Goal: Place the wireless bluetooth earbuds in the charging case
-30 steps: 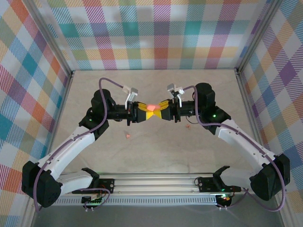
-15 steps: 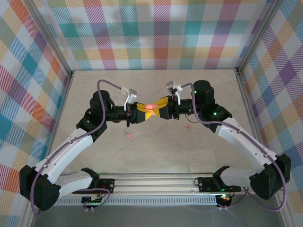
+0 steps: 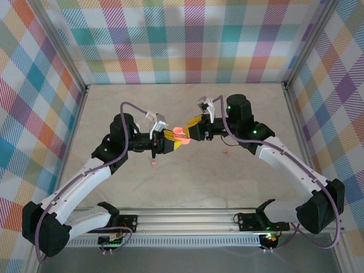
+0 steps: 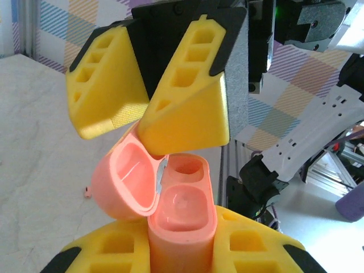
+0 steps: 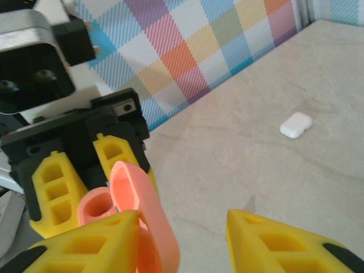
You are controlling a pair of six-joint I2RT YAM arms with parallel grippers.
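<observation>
The pink case (image 4: pixel 182 227) is glossy, pebble-smooth plastic. Its lid (image 4: pixel 126 182) stands open and both moulded sockets are empty. The left gripper (image 4: pixel 182 253) clamps its base between hollow-celled yellow fingers, apparently presenting it for loading. Just above the case, the right gripper (image 5: pixel 182 224) is spread, one finger against the lid. Two pink buds (image 3: pixel 152 164) lie on the table (image 3: pixel 187 187) below the case, one on either side.

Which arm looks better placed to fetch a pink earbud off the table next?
Probably right. The right gripper is open and free, with a pink earbud lying near it; the left gripper holds the open case.
</observation>
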